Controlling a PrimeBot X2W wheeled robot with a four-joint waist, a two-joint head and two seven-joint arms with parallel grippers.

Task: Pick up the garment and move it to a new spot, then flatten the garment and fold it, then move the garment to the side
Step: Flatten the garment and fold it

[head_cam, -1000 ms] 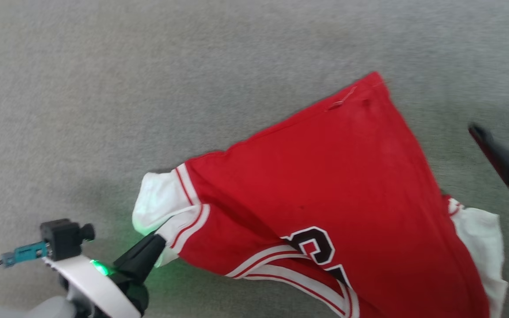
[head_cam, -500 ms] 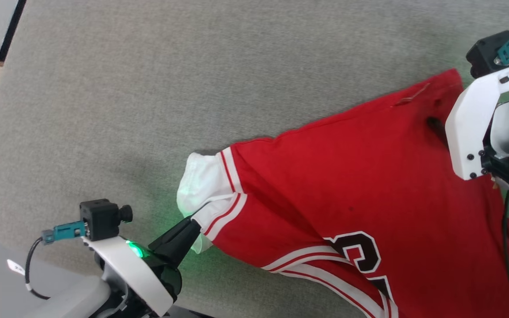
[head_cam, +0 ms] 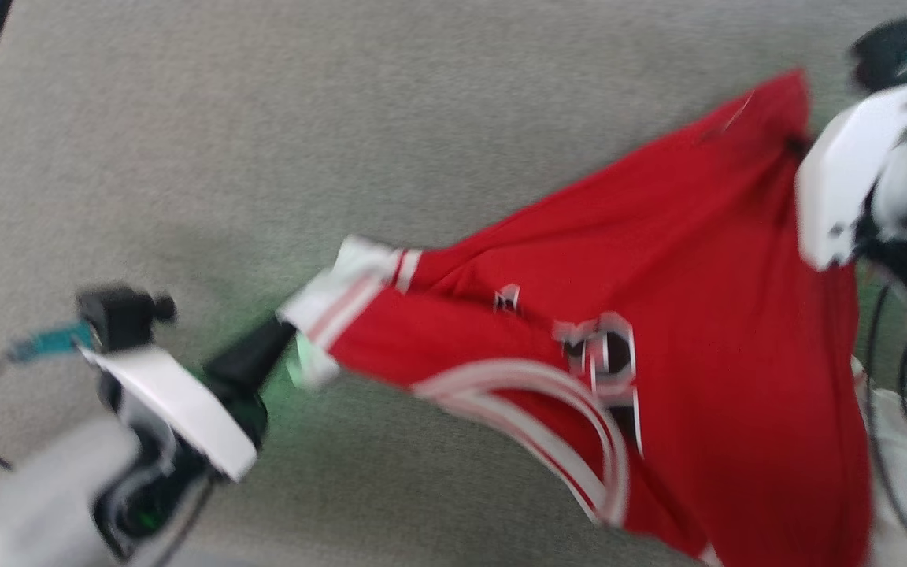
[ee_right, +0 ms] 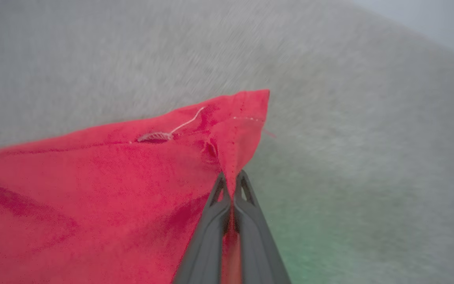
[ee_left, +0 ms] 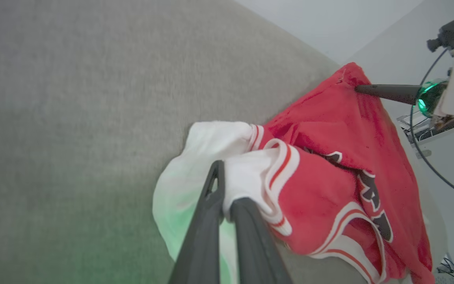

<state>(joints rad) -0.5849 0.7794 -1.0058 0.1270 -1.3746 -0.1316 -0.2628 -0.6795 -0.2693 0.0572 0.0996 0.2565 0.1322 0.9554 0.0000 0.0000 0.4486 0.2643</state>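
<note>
left tool (ee_left: 225,193) and right tool (ee_right: 231,179) both pinched shut.

garment (head_cam: 658,299) — red T-shirt, white striped sleeve ends | rumpled, stretched across grey surface — dark chest letters showing

A big grey soft surface (head_cam: 186,118) is lying flat, and a pale wall (ee_left: 309,19) is standing behind it.

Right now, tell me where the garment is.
The garment stretches across the head view's centre and right over the grey surface, its white sleeve pinched by the left gripper on its left, its red corner by the right gripper at upper right.
</note>
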